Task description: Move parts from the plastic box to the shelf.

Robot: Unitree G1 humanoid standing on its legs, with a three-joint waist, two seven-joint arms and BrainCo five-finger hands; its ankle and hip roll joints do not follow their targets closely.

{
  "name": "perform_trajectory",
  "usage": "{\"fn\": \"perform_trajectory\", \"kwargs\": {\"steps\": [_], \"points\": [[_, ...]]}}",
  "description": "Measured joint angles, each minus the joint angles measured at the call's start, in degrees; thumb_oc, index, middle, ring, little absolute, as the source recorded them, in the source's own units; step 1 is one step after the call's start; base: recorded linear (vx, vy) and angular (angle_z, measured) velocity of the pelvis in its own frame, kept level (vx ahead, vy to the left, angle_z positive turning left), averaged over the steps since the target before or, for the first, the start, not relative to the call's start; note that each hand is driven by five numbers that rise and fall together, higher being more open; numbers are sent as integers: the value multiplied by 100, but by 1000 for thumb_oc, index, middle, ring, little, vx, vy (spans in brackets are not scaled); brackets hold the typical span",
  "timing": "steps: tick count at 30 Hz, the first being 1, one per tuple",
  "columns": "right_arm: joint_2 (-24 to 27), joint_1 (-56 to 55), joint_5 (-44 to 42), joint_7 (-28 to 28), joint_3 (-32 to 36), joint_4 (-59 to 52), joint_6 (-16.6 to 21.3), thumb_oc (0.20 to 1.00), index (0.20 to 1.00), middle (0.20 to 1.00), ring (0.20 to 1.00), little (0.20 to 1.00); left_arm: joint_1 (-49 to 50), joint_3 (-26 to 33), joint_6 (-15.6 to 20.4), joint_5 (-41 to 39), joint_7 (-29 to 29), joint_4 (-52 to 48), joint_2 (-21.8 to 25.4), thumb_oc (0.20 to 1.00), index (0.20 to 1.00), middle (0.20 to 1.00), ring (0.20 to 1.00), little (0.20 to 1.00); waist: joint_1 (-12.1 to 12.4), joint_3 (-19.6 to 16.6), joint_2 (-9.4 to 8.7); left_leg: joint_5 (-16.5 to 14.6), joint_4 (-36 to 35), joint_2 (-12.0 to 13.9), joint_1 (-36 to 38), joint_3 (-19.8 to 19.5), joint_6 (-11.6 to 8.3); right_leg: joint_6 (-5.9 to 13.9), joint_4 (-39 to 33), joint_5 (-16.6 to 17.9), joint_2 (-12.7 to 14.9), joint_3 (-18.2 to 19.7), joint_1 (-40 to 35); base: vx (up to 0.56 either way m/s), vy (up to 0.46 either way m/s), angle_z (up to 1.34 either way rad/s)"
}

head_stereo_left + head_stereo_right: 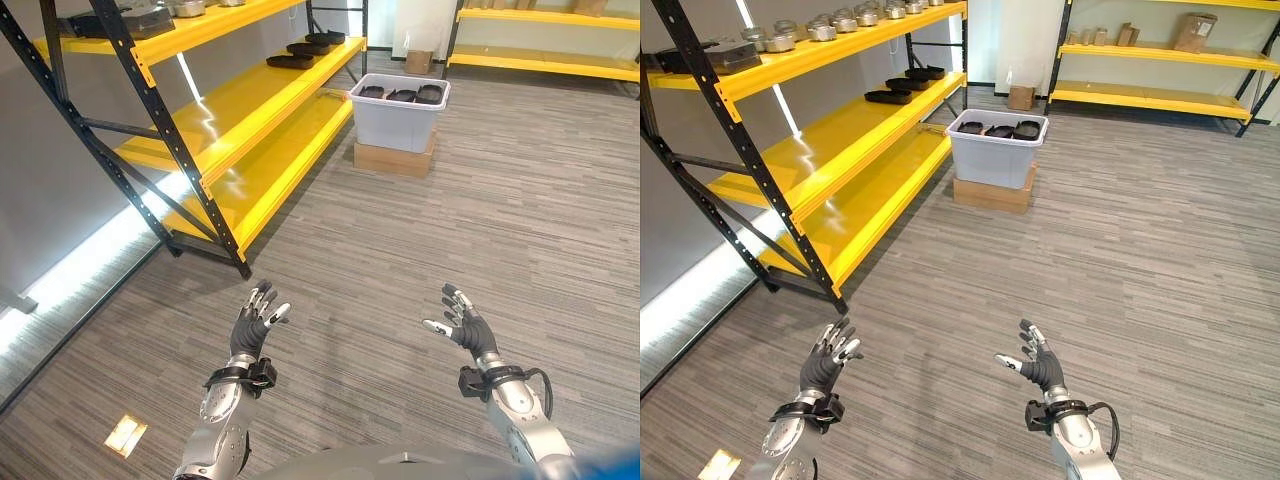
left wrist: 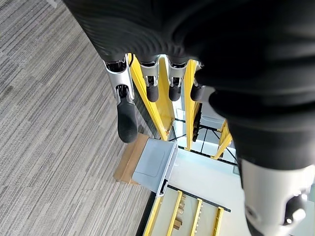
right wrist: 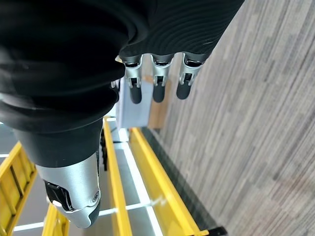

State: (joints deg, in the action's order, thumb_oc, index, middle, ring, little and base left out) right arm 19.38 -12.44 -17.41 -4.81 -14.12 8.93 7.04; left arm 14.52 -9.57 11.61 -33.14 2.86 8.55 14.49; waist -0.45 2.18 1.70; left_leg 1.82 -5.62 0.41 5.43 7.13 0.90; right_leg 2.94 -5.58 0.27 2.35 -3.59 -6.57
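A grey plastic box (image 1: 398,118) stands on a flat cardboard carton (image 1: 394,158) far ahead, by the end of the yellow shelf rack (image 1: 240,110). Several dark round parts (image 1: 402,95) lie in it. More dark parts (image 1: 305,48) rest on the rack's middle shelf, at its far end. My left hand (image 1: 254,325) and right hand (image 1: 463,322) are both raised low in front of me over the carpet, fingers straight, holding nothing. Both are well short of the box. The box (image 2: 153,163) also shows past my left fingers (image 2: 126,114) in the left wrist view.
The rack's black upright (image 1: 160,125) and its foot (image 1: 243,270) stand close to my left. A second yellow rack (image 1: 1150,70) lines the far wall, with a small cardboard box (image 1: 1020,97) near it. A small tan patch (image 1: 125,435) lies on the floor at lower left.
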Motion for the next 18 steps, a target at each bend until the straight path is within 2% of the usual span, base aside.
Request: {"fn": "perform_trajectory", "kwargs": {"steps": [18], "points": [[-3, -1, 0, 15, -1, 0, -1, 1000, 1000, 1000, 1000, 1000, 3, 0, -10, 64, -5, 0, 21, 1000, 1000, 1000, 1000, 1000, -9, -13, -24, 25, 1, 0, -3, 5, 20, -19, 2, 20, 0, -2, 2, 0, 0, 0]]}}
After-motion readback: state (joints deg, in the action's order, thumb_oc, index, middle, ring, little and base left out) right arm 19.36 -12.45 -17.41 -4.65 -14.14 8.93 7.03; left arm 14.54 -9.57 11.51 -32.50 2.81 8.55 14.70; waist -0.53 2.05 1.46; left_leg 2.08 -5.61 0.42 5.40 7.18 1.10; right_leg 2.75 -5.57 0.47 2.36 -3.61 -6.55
